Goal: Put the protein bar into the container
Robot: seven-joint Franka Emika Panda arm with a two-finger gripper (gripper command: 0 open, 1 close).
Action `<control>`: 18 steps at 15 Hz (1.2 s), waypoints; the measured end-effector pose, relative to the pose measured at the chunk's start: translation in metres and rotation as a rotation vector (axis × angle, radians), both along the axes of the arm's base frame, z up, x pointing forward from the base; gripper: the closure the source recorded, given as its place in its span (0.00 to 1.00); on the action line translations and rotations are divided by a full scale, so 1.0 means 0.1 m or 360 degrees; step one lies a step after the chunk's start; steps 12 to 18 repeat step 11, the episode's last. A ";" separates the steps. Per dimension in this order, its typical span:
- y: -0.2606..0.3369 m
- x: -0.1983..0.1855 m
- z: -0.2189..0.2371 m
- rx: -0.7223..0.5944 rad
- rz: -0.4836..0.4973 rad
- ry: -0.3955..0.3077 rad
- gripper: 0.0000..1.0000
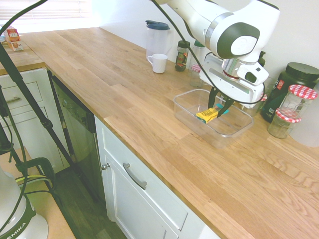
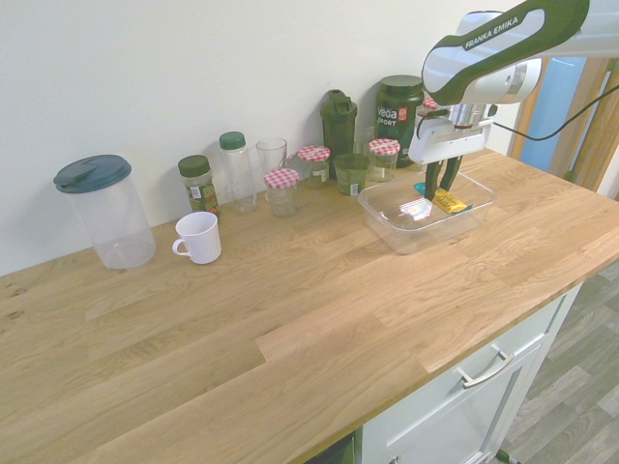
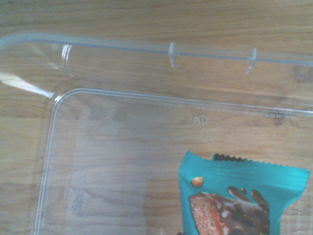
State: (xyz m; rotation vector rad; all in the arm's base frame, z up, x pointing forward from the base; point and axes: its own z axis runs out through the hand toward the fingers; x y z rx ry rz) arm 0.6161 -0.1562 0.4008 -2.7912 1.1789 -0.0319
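While clamped between end effector (image 1: 220, 105) fingers, protein bar (image 1: 208, 115) hangs inside container (image 1: 185, 101).

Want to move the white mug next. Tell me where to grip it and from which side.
Take the white mug by its rim wall from straight above, one finger inside and one outside. It stands upright with its mouth open. Choose the side away from the handle, which sticks out toward the lidded pitcher; the counter around it looks free for a descent.

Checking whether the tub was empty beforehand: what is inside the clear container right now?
Only the protein bar, pinched by the end effector, sits within the container. The bar's middle is covered by the fingers; whether it touches the floor is unclear.
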 end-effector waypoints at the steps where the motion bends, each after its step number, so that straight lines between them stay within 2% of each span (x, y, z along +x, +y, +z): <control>1: 0.00 0.00 0.00 0.0000 0.0000 0.0000 0.00; 7: 0.00 0.00 0.10 -0.0008 -0.0005 -0.0036 0.00; 11: 0.02 -0.15 0.70 -0.0027 0.0003 -0.0164 0.00; 18: 0.02 -0.15 0.70 -0.0027 0.0003 -0.0164 0.00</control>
